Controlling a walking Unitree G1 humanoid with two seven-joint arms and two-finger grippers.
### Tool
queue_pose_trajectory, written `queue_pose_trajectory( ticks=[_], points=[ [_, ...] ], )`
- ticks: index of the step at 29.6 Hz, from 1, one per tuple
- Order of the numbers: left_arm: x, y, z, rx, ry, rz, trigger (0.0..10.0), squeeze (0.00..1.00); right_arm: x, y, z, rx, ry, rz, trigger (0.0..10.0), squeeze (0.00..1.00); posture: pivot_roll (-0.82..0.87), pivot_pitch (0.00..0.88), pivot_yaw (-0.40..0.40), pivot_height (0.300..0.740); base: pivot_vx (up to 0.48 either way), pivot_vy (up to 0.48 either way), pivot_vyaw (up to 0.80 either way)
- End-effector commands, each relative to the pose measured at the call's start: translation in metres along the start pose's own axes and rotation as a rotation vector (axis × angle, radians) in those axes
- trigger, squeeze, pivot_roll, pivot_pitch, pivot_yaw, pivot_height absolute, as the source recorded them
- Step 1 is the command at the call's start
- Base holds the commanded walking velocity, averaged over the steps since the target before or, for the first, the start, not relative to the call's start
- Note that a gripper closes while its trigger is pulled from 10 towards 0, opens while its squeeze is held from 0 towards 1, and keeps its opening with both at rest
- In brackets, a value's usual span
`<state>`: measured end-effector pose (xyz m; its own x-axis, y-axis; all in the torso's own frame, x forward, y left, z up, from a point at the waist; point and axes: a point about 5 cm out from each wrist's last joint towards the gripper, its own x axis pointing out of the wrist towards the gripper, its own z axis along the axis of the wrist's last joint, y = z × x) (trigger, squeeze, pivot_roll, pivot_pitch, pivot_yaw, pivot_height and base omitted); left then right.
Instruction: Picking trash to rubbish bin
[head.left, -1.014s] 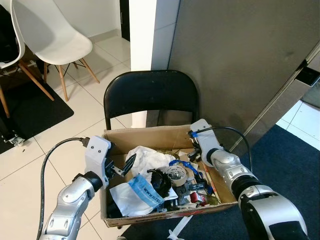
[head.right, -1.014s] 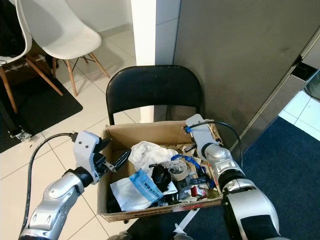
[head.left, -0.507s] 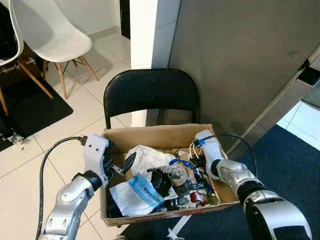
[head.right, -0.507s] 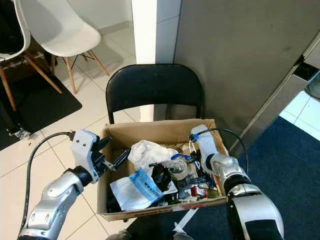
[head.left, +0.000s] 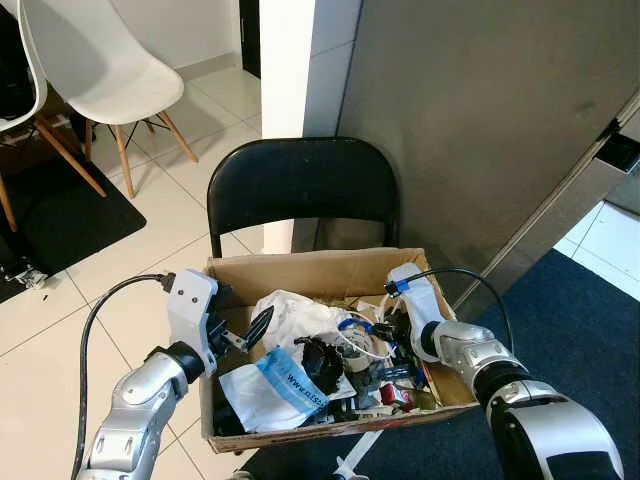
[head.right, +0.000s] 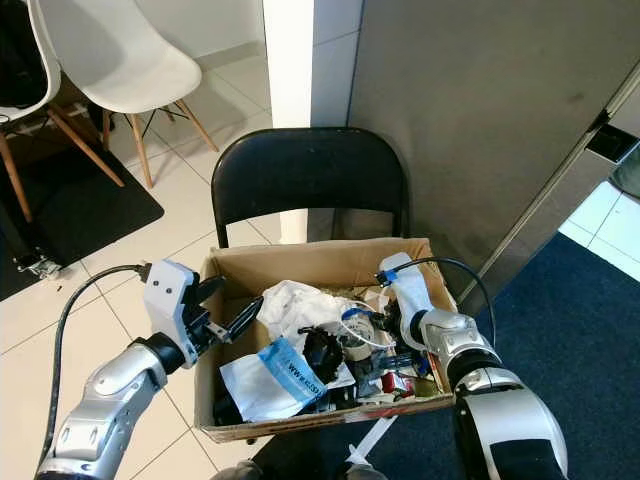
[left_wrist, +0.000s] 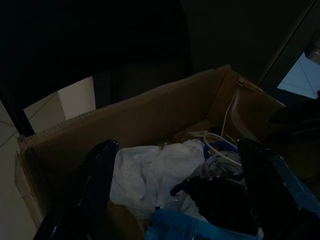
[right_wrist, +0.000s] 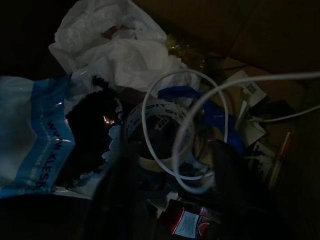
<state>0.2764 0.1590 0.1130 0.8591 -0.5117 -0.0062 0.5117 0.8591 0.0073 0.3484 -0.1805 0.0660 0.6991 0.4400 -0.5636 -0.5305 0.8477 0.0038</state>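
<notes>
The left tool (head.left: 245, 335) hovers at the left edge of the open brown cardboard box (head.left: 300, 267), which rests on the black folding chair (head.left: 300, 185). Its fingers stand apart and hold nothing, as the left wrist view confirms.

Inside the box, from left to right: a white-and-blue printed plastic bag (head.left: 275, 385), a crumpled white plastic sheet (head.left: 295, 312), a black crumpled wad (head.left: 320, 362), a roll of clear tape (head.right: 352, 335) with a white looped cable (right_wrist: 175, 135) lying over it, and small red and blue scraps (head.left: 395, 385).

The right tool (head.right: 385, 325) sits low in the right part of the box, close over the tape roll and cable. Whether its fingers are open or shut cannot be determined; the right wrist view is too dark.

Judgement: the box serves as the rubbish bin and already holds most of the trash. A white strip (head.left: 358, 452) lies on the floor beneath the box front and may remain to be collected.
</notes>
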Motion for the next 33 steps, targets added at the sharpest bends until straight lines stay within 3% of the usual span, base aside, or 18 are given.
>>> queue_pose_trajectory(
  ticks=[1, 2, 5, 9, 11, 14, 17, 19, 21, 23, 24, 26, 30, 33],
  points=[
    [-0.001, -0.001, -0.003, -0.003, 0.018, -0.006, 10.0, 0.0, -0.001, 0.0, -0.008, -0.028, 0.028, 0.003, 10.0, 0.7, 0.06, 0.173, -0.049, 0.74, 0.0, 0.0, 0.0],
    [-0.001, 0.001, -0.003, -0.003, 0.012, 0.008, 10.0, 0.0, -0.002, -0.002, -0.003, -0.033, -0.005, -0.01, 10.0, 0.0, 0.06, 0.172, -0.05, 0.74, 0.0, 0.0, 0.0],
    [0.0, 0.005, 0.0, -0.003, -0.003, 0.052, 10.0, 0.0, -0.005, -0.009, 0.007, -0.014, -0.086, -0.067, 10.0, 0.0, 0.06, 0.165, -0.053, 0.74, 0.0, 0.0, 0.0],
    [0.0, 0.024, 0.012, -0.094, -0.089, 0.252, 10.0, 0.0, -0.026, -0.041, 0.033, 0.103, -0.319, -0.307, 10.0, 0.0, 0.06, 0.162, -0.06, 0.74, 0.0, 0.0, 0.0],
    [0.0, 0.025, 0.012, -0.102, -0.087, 0.269, 10.0, 0.0, -0.029, -0.045, 0.035, 0.11, -0.338, -0.346, 10.0, 0.0, 0.06, 0.162, -0.06, 0.74, 0.0, 0.0, 0.0],
    [0.0, 0.026, 0.015, -0.066, -0.077, 0.312, 10.0, 0.0, -0.05, -0.066, 0.037, 0.247, -0.483, -0.506, 10.0, 0.0, 0.05, 0.161, -0.063, 0.74, 0.0, 0.0, 0.0],
    [0.0, 0.028, 0.013, -0.045, -0.056, 0.35, 10.0, 0.0, -0.058, -0.072, 0.036, 0.257, -0.537, -0.579, 10.0, 0.0, 0.05, 0.169, -0.063, 0.74, 0.0, 0.0, 0.0],
    [0.0, 0.034, 0.008, -0.044, -0.037, 0.457, 10.0, 0.0, -0.068, -0.076, 0.025, 0.306, -0.595, -0.679, 10.0, 0.0, 0.04, 0.159, -0.059, 0.74, 0.0, 0.0, 0.0],
    [0.0, 0.036, 0.006, -0.042, -0.022, 0.49, 10.0, 0.0, -0.067, -0.074, 0.019, 0.297, -0.581, -0.676, 10.0, 0.0, 0.03, 0.156, -0.055, 0.74, 0.0, 0.0, 0.0],
    [-0.001, 0.037, 0.004, -0.026, -0.008, 0.531, 10.0, 0.0, -0.065, -0.063, 0.011, 0.196, -0.588, -0.65, 10.0, 0.0, 0.03, 0.144, -0.06, 0.74, 0.0, 0.0, 0.0],
    [-0.001, 0.037, 0.004, -0.018, -0.002, 0.552, 10.0, 0.0, -0.063, -0.057, 0.007, 0.188, -0.597, -0.628, 10.0, 0.0, 0.03, 0.125, -0.071, 0.74, 0.0, 0.0, 0.0],
    [-0.001, 0.037, 0.005, -0.022, -0.015, 0.563, 10.0, 0.0, -0.061, -0.051, 0.001, 0.192, -0.598, -0.616, 10.0, 0.0, 0.03, 0.118, -0.078, 0.74, 0.0, 0.0, 0.0],
    [-0.001, 0.031, 0.004, -0.017, -0.026, 0.576, 10.0, 0.0, -0.051, -0.022, -0.02, 0.255, -0.617, -0.544, 10.0, 0.0, 0.03, 0.073, -0.073, 0.74, 0.0, 0.0, 0.0],
    [-0.001, 0.029, 0.0, -0.025, -0.015, 0.57, 10.0, 0.0, -0.047, -0.011, -0.022, 0.288, -0.636, -0.483, 10.0, 0.0, 0.04, 0.064, -0.069, 0.74, 0.0, 0.0, 0.0]
  ],
)
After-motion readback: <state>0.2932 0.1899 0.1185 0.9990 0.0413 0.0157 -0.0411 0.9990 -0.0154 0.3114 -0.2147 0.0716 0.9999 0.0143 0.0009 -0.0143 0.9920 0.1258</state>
